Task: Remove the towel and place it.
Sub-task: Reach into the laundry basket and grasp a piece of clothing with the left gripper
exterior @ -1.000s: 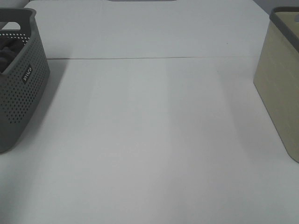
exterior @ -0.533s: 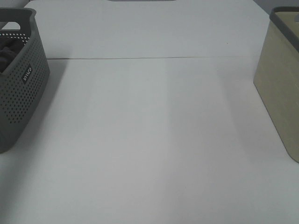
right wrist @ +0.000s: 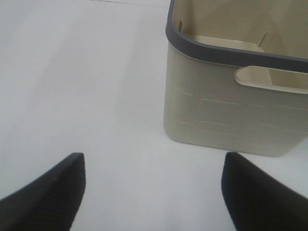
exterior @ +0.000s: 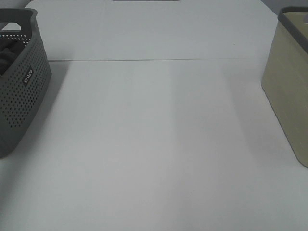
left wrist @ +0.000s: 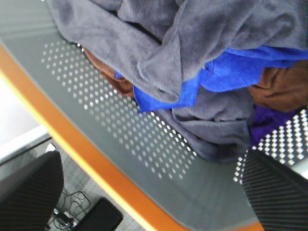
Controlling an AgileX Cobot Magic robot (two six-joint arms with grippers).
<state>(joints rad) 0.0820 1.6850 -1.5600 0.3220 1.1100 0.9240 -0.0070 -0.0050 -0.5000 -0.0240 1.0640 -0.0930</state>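
In the left wrist view the dark grey towel (left wrist: 192, 38) lies crumpled on top of a heap in the grey perforated basket (left wrist: 120, 125). A blue cloth (left wrist: 226, 72) and a brown cloth (left wrist: 284, 89) lie partly under it. My left gripper (left wrist: 154, 192) hovers open over the basket's wall, short of the towel, with nothing between its fingers (left wrist: 29, 192). In the high view the same basket (exterior: 21, 96) stands at the left edge, with only a bit of dark fabric (exterior: 8, 50) showing inside. My right gripper (right wrist: 156, 192) is open and empty above the white table, near the beige bin.
A beige bin (right wrist: 226, 115) with a dark grey rim and a side handle stands at the right (exterior: 288, 96); its inside looks empty. The white table (exterior: 154, 144) spans between basket and bin. An orange edge (left wrist: 72, 144) runs beside the basket, with floor and cables beyond.
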